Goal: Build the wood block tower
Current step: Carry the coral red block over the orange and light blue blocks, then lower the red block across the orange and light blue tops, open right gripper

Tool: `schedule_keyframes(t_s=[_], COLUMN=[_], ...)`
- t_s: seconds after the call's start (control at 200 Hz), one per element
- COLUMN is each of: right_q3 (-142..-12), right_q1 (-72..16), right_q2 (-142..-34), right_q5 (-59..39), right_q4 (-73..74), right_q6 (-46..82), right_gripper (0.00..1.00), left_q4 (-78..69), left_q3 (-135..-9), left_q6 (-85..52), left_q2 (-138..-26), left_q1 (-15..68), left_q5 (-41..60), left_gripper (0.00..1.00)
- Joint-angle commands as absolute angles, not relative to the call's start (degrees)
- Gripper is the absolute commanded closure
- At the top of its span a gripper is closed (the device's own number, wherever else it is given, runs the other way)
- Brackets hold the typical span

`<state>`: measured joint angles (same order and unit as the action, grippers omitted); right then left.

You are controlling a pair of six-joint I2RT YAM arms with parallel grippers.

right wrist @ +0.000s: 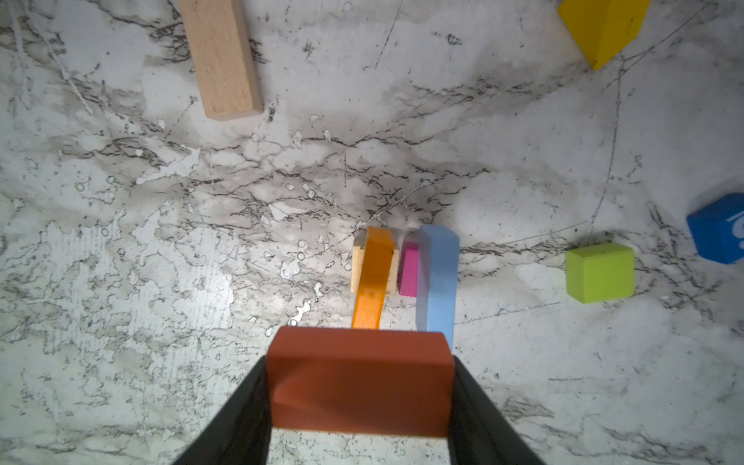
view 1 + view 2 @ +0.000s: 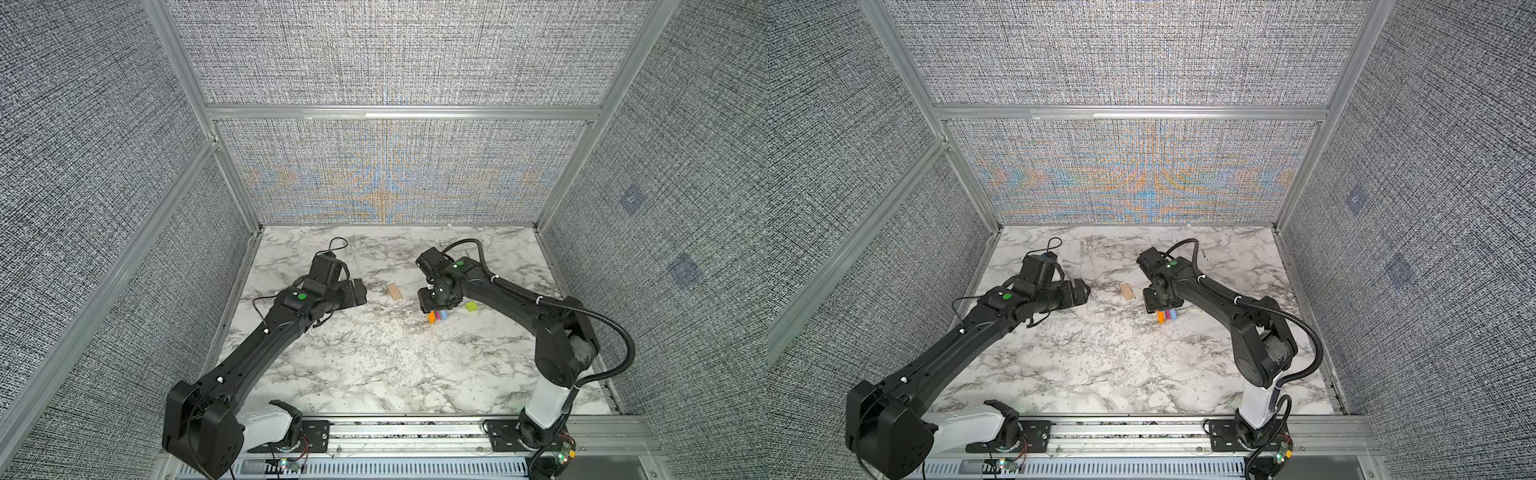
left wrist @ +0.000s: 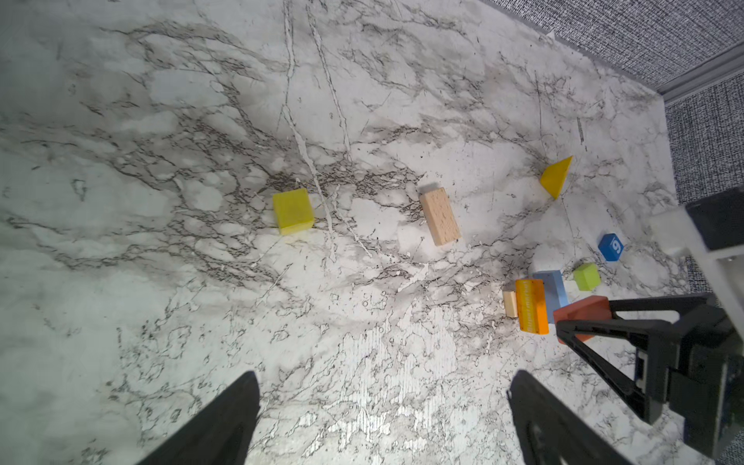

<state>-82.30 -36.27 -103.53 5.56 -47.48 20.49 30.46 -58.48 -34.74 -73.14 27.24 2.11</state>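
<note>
Currently the tower (image 2: 437,316) is only a low cluster right of centre in both top views, directly under the right gripper (image 1: 360,364).

Composition, right wrist view:
- An orange bar (image 1: 372,277) and a light blue bar (image 1: 437,282) lie on their long edges side by side.
- A small magenta block (image 1: 408,269) shows between them.
- A small bare wood block (image 1: 356,265) sits under the orange bar.

Right gripper's jaws are clamped on the short ends of a brick-red bar (image 1: 358,394), held level over the two bars. Contact with them cannot be told. Left gripper (image 3: 384,376) hangs left of centre in both top views, jaws spread wide, nothing between.

Loose on the table (image 2: 374,374):
- long bare wood bar (image 3: 439,215), grain visible, lying flat
- yellow cube (image 3: 293,211)
- yellow wedge (image 3: 557,177)
- lime green cube (image 3: 587,277)
- dark blue cube (image 3: 611,246) with a white digit, 6 or 9, orientation unclear

Painted faces are matte, edges slightly rounded. The orange bar's broad face carries pale printed lettering, too blurred to read. Table is white marble-pattern with grey veins, scuffed.
</note>
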Motion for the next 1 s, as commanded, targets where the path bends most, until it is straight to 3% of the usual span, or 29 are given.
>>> schedule_keyframes(t_s=[0.0, 0.99], right_q3=[-82.18, -80.69], right_q1=[-35.44, -32.70], right_q2=[-104.01, -107.03], right_q5=[5.60, 5.65], right_q4=[-46.67, -44.56], right_q6=[20.60, 22.68], right_gripper=[0.45, 0.45], left_q4=[27.54, 25.49], left_q3=[-58.91, -56.70], left_q6=[-34.54, -32.21], left_q2=[-74.73, -79.16], left_q1=[27.42, 27.50], left_q5=[2.22, 3.36], left_gripper=[0.03, 0.02])
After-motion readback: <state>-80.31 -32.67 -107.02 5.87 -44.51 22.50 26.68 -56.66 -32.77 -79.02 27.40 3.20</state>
